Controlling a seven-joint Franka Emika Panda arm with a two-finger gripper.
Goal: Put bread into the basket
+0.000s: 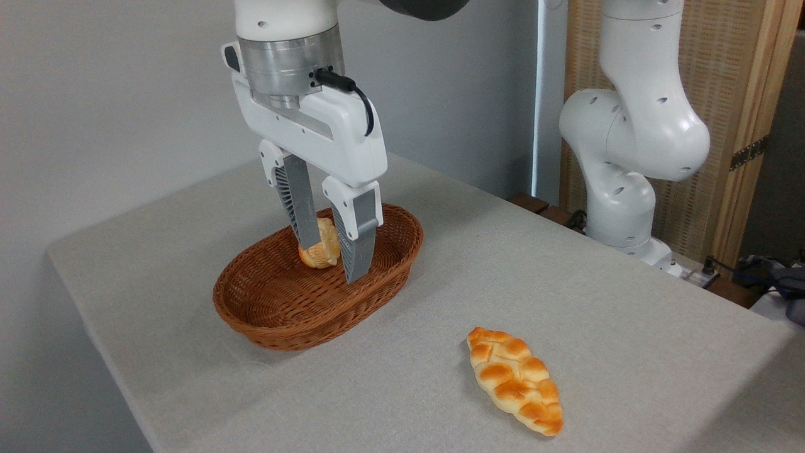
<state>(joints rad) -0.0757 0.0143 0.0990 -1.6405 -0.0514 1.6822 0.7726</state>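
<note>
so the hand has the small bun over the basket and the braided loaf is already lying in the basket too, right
Not quite. The braided loaf is not in the basket; it lies on the tablecloth to the basket's right, nearer the camera. Nor does the hand have the small bun: its fingers are open over the basket. The fixed camera view shows it.

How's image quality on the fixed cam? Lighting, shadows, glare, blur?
Fixed camera: light is soft and even, with only a faint shadow under the basket and beside the braided loaf. No glare on the grey tablecloth. Gripper, the small bun, and the weave are sharp, no motion blur. Bright strip at the window edge behind is blown out.
</note>
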